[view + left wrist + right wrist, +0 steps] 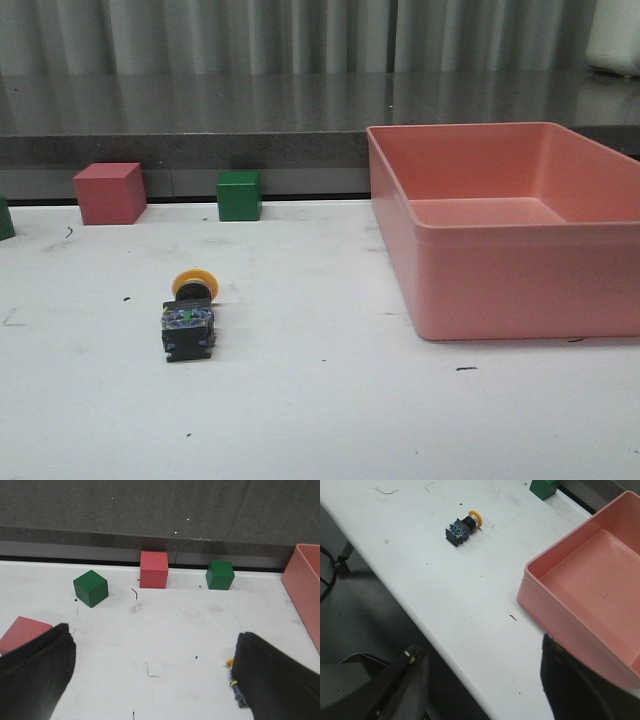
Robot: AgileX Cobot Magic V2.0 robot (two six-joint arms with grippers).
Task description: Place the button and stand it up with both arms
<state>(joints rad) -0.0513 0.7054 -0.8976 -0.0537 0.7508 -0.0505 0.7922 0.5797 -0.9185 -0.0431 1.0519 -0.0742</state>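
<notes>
Lying sideways beside the spread left gripper [155,680], button [188,318] needs grasping squarely; right gripper [485,680] also spread.

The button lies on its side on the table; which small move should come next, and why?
Probably the left gripper should lower around the button. The button lies tipped, cap pointing away, base toward the camera, with nothing touching it. The left wrist view shows it just beside one open finger, while the right gripper is farther off.
</notes>
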